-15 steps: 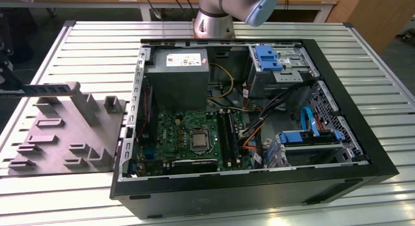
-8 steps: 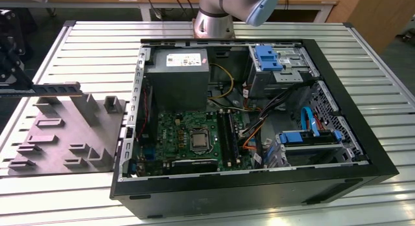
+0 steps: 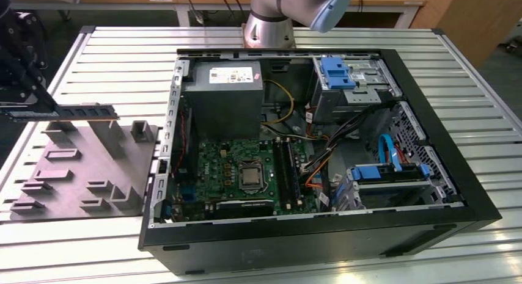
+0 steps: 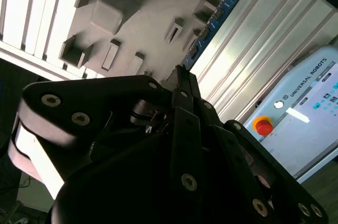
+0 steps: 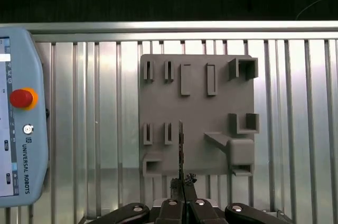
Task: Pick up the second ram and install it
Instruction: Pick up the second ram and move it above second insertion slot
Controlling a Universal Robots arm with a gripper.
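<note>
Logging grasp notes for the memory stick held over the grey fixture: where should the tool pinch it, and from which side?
At one short end, squeezing the two flat faces, coming in from above. The second ram is a thin board, long edge down; the tool grips it this way now, leaving the lower long edge free.

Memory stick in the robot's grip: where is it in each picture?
Exterior view: memory stick held level at the exterior view's left, above the grey slotted plate.
First wrist view: memory stick edge-on, sticking out of the gripper.
Second wrist view: memory stick, a blue strip beyond the gripper.
Shared landmark: the grey slotted plate.
</note>
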